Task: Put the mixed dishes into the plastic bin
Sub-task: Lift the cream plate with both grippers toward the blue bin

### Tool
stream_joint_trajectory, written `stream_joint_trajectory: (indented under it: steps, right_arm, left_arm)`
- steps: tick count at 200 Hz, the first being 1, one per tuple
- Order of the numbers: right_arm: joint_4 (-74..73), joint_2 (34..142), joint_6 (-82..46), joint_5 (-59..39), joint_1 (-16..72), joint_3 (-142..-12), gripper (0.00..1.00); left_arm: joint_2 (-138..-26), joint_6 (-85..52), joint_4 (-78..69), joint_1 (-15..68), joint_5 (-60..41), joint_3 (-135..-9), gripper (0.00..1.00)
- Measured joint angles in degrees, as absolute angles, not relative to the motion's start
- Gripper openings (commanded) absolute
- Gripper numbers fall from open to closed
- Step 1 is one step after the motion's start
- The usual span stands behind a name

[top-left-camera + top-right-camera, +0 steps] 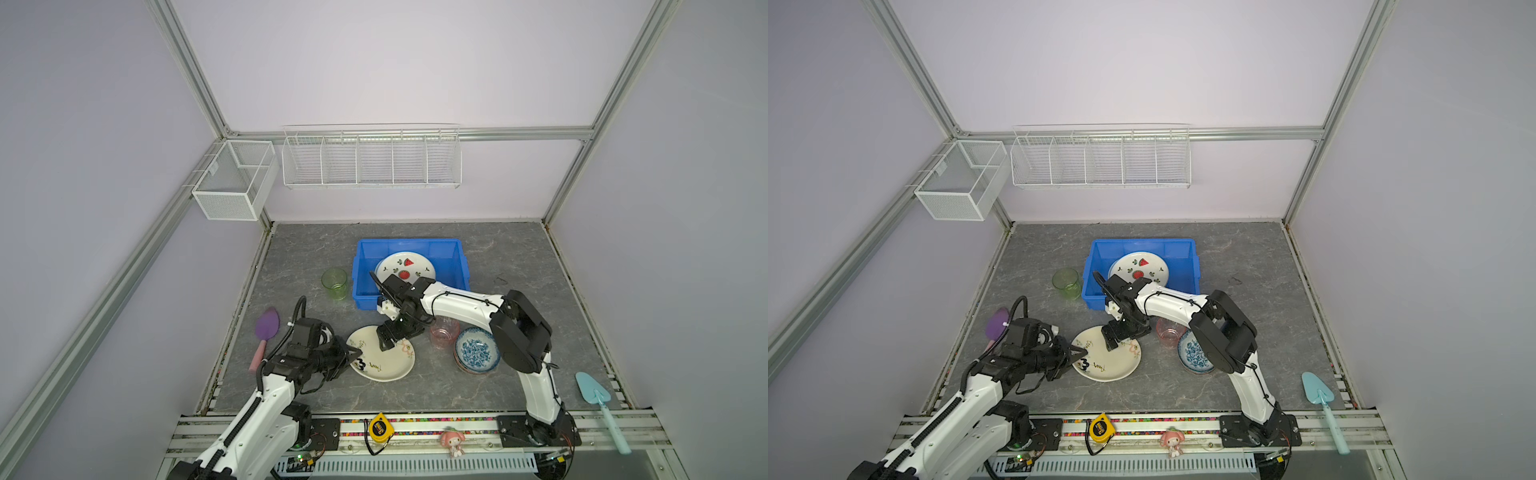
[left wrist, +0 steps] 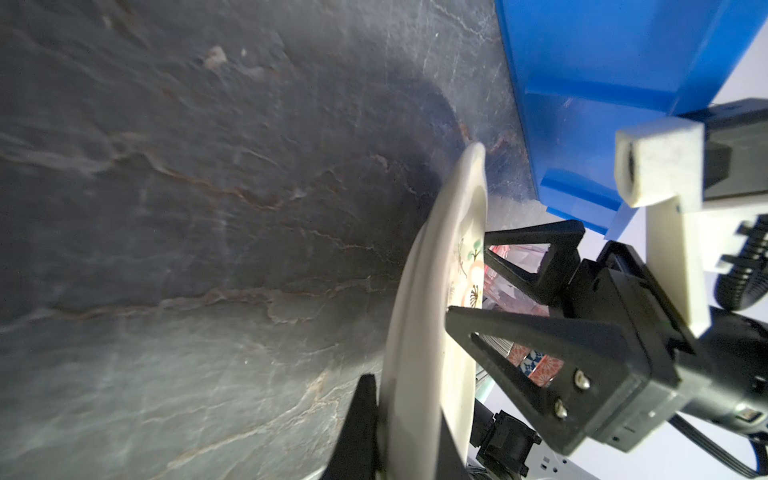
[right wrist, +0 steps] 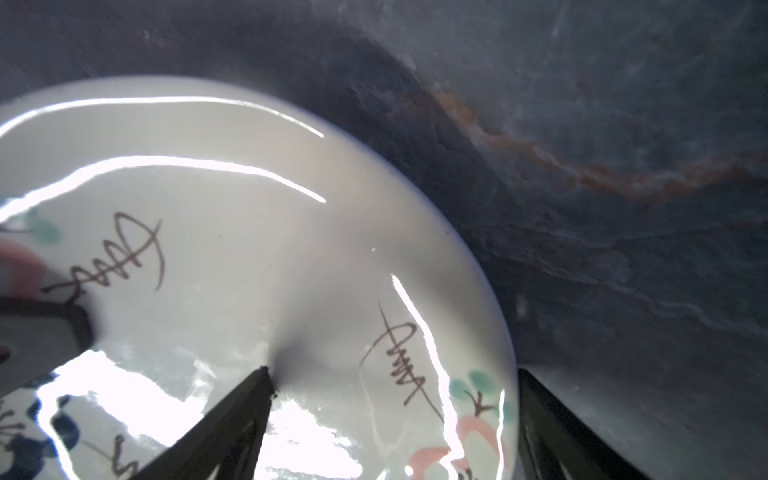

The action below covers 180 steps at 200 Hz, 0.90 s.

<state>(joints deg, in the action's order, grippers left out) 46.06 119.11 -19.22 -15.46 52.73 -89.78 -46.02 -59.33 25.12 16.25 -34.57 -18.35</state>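
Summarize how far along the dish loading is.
Done: the watermelon plate lies in the blue bin. In hand: the left gripper pinches the cream plate at its rim; the right gripper stands open over its far edge. Left: green cup, pink cup, stacked bowls, all on the table.

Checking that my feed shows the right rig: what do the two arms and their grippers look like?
Both arms, left arm and right arm, have white shells with black joints. A ribbed black cable hose loops over the left one; thin black wires run along the right. The left gripper and right gripper are black, with triangular cut-out fingers.
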Motion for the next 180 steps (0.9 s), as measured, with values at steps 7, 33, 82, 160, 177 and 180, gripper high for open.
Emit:
stream_joint_trajectory:
  steps: [7, 33, 82, 160, 177, 180]
  right_arm:
    - [46.22, 119.11, -19.2, -15.46, 52.69, -89.91, 0.9]
    - [46.92, 119.11, -19.0, -15.42, 52.51, -90.48, 0.9]
    - [48.6, 118.5, -18.59, -15.46, 51.55, -92.44, 0.91]
    - [48.97, 110.08, -17.98, -15.99, 47.72, -94.63, 0.9]
    - [49.32, 109.32, -17.96, -17.02, 47.03, -94.63, 0.9]
    - [49.34, 109.16, -17.96, -17.34, 46.89, -94.63, 0.9]
  left_arm:
    - [-46.0, -59.33, 25.04, 16.25, -34.57, -18.35, 0.03]
    - [-45.84, -59.29, 24.77, 16.25, -34.59, -18.35, 0.01]
    - [-46.24, -56.38, 24.99, 16.25, -34.59, -18.44, 0.0]
    - [-50.22, -51.72, 27.64, 16.29, -34.52, -21.61, 0.0]
    - [-50.22, -51.51, 27.94, 16.29, -34.52, -22.48, 0.0]
    - [-50.19, -51.4, 28.08, 16.29, -34.52, -22.65, 0.0]
